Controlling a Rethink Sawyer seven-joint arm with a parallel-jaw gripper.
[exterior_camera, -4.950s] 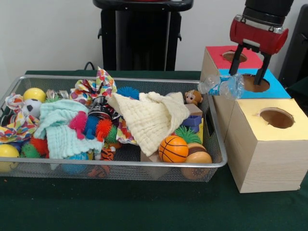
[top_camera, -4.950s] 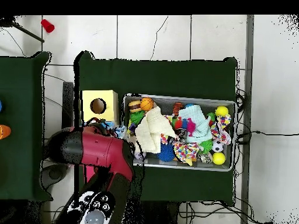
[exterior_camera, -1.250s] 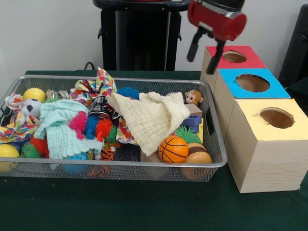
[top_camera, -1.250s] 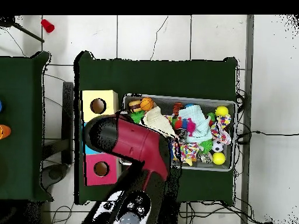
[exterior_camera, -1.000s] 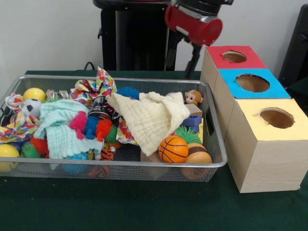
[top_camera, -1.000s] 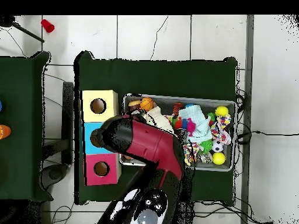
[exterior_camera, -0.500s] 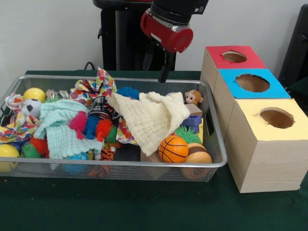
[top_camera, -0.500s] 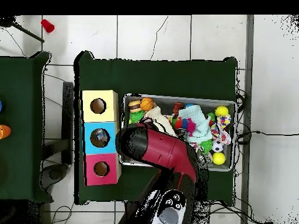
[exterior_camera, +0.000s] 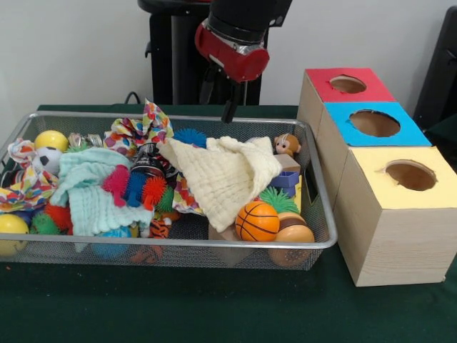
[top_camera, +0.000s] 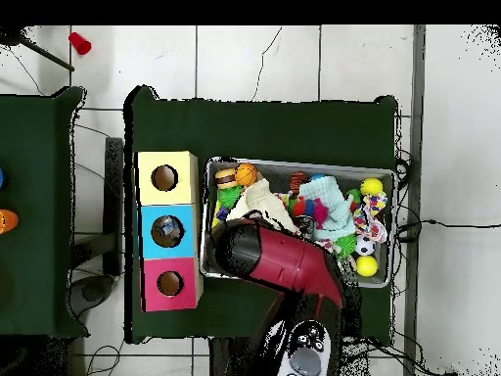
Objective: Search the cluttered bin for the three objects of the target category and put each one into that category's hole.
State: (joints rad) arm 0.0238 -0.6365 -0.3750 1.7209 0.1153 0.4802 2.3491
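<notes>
The wire mesh bin (exterior_camera: pixel 323 241) is full of cloths, balls and toys; in the overhead view it (top_camera: pixel 297 164) lies right of the boxes. My gripper (exterior_camera: pixel 221 97) hangs open and empty above the bin's far rim, over a cream cloth (exterior_camera: pixel 225 179). No bottle shows plainly; a small clear crinkly thing (exterior_camera: pixel 83 139) lies by a yellow ball at the back left. The red-topped box's hole (exterior_camera: pixel 348 83) looks empty, also in the overhead view (top_camera: pixel 169 284). Something pale sits inside the blue-topped box's hole (top_camera: pixel 167 231). My arm (top_camera: pixel 284 259) hides the gripper from overhead.
Three boxes stand in a row right of the bin: red-topped, blue-topped (exterior_camera: pixel 375 123) and yellow-topped (exterior_camera: pixel 410 175). A black-and-silver can (exterior_camera: pixel 148 158), spiky balls (exterior_camera: pixel 136 187), a mint cloth (exterior_camera: pixel 89 189) and a toy basketball (exterior_camera: pixel 256 221) lie in the bin.
My gripper has swung left from over the boxes to above the bin's far rim. The clear bottle it held over the blue-topped box five seconds ago is gone from it.
</notes>
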